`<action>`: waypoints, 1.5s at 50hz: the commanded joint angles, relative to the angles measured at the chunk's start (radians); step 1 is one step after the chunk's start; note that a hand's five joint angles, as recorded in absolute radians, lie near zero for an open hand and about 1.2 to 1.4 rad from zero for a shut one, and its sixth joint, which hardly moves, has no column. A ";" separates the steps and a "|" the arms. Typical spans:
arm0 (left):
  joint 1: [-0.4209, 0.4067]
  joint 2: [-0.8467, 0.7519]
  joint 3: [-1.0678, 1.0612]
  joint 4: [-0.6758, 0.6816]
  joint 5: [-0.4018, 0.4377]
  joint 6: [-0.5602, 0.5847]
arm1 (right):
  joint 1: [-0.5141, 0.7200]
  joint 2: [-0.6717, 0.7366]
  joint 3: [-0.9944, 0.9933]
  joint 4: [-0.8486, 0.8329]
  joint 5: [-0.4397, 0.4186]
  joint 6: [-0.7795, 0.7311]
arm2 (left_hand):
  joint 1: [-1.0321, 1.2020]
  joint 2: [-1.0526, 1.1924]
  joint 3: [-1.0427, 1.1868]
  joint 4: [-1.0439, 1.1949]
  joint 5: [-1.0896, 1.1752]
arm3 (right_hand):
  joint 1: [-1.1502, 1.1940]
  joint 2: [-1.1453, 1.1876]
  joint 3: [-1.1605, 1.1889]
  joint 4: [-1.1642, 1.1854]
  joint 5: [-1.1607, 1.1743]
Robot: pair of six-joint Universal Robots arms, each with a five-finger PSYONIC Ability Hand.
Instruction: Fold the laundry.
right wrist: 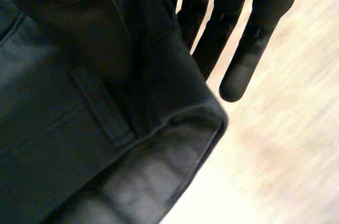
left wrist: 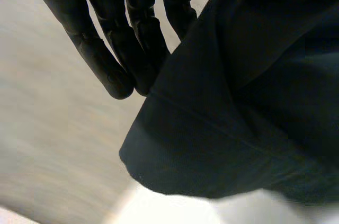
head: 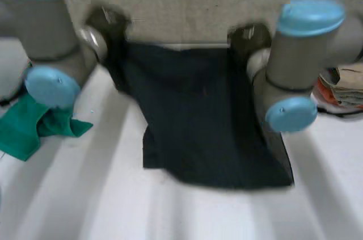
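Dark garment (head: 204, 121): we are pinching its top corners, left hand (left wrist: 135, 33) and right hand (right wrist: 251, 49), fingers straight; cloth is hanging between both, equally near.

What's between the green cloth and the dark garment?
Only bare table lies between the green cloth and the garment, as the head view shows.

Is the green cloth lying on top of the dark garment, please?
No, the green cloth lies on the white table beside the left arm, well apart from the dark garment.
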 commanded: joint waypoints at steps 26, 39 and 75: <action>-0.129 0.181 -0.755 0.328 -0.158 -0.150 | -0.092 -0.019 0.254 0.067 -0.235 0.020 | 0.258 0.204 0.212 0.202 0.243 | 0.282 0.230 0.216 0.205 0.238; -0.098 0.234 -0.781 0.190 -0.157 -0.144 | -0.084 -0.112 0.463 0.142 -0.192 0.046 | -0.578 -0.632 -0.624 -0.635 -0.593 | -0.611 -0.663 -0.676 -0.688 -0.655; 0.072 0.131 -0.744 0.033 0.161 -0.076 | -0.103 -0.079 0.713 -0.232 -0.221 -0.035 | -0.109 -0.163 -0.156 -0.166 -0.124 | -0.321 -0.373 -0.387 -0.398 -0.365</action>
